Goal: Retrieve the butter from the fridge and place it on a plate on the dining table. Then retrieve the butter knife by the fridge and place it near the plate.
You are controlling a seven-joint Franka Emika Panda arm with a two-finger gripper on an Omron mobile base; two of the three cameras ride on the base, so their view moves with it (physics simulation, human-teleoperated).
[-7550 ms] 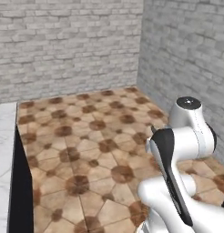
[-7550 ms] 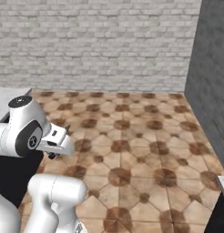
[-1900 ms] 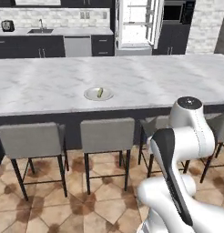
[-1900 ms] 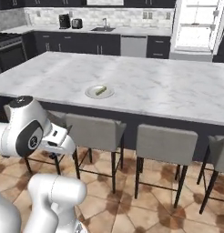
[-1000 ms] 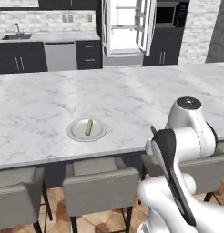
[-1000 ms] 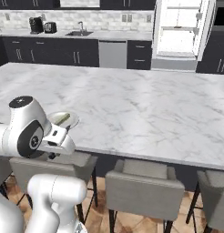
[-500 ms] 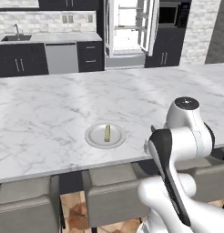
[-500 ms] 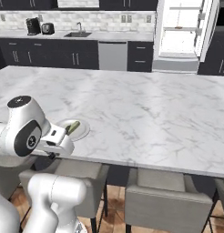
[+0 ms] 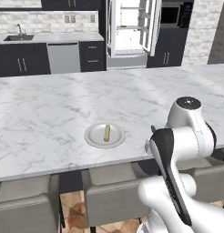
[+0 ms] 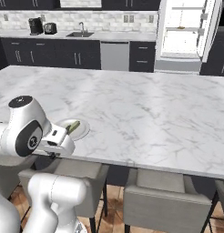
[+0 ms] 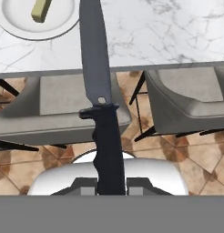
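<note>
The butter knife [image 11: 96, 82], all dark, points up the hand view with my gripper [image 11: 109, 184] shut on its black handle. Its blade tip reaches past the near edge of the dining table [image 11: 168, 32]. On that marble top, left of the blade, lies the white plate [image 11: 61, 20] with the pale butter [image 11: 41, 10] on it. From the base, the plate [image 9: 93, 136] with the butter [image 9: 106, 133] sits near the table's front edge, just left of my arm. In the right base view the plate [image 10: 83, 131] and butter [image 10: 73, 127] show beside my wrist. The fridge [image 9: 132, 32] stands open at the back.
Grey seats [image 11: 63, 104] [image 11: 191, 100] are tucked under the table's near edge, below my hand. Dark cabinets with a sink [image 9: 22, 59] and a steel dishwasher [image 10: 114, 55] line the far wall. The marble top [image 10: 155, 109] stretches wide to the right of the plate.
The base has driven closer to the dining table, so the whole picture shifted and the plate now looks nearer and larger. The plate and butter have not moved on the table.
</note>
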